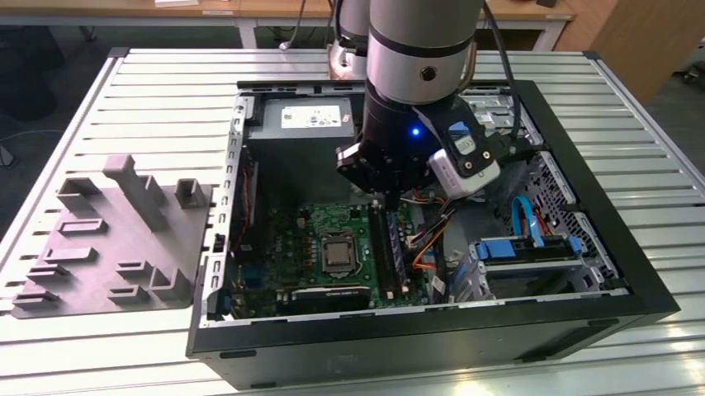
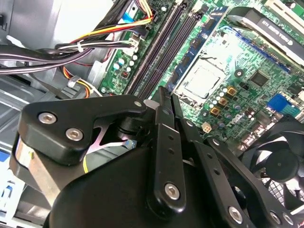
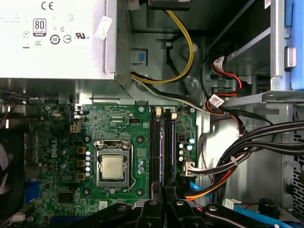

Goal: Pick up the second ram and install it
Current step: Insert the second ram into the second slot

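The pincer stood closed, fingers together, tips at one end of the memory stick; whether they nipped it could not be told; the stick stood edge-up in a slot on the motherboard — light, stiff, thin, probably fragile; best held by its bare edges, off the chips.

Cable bundle crowds memory slots beside end effector; processor socket side open.

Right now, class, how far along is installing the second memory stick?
Done: pick-up, as no stick lies on the gray moulded plastic tray. In hand: a long dark blue memory stick looks set edge-up among the black motherboard slots, with the claw directly over its end. Left: whether it is fully latched cannot be told.
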`<state>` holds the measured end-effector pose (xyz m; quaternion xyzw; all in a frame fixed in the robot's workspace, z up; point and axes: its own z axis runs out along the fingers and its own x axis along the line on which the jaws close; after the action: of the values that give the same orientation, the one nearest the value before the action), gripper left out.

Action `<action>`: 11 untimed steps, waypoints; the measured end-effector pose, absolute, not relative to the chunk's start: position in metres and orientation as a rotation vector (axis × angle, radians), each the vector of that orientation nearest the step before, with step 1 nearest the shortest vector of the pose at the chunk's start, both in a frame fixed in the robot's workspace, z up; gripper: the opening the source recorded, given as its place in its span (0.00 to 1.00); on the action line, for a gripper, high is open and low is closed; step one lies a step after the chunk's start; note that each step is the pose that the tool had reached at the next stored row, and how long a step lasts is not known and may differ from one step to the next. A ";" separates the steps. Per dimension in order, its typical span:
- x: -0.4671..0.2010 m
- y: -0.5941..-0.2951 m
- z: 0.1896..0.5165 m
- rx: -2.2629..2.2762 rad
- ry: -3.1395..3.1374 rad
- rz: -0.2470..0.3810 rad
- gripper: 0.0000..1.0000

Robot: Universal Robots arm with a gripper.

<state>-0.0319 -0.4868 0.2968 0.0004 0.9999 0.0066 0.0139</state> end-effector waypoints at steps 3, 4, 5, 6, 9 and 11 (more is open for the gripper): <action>-0.032 -0.487 0.296 0.001 3.114 0.022 0.13; -0.032 -0.487 0.295 0.001 3.113 0.022 0.13; -0.032 -0.487 0.293 0.001 3.114 0.022 0.13; -0.032 -0.487 0.292 0.001 3.114 0.022 0.13; -0.032 -0.487 0.286 0.001 3.114 0.022 0.13; -0.032 -0.487 0.283 0.001 3.114 0.022 0.13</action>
<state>-0.0316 -0.4867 0.2830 0.0004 0.9999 0.0070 0.0139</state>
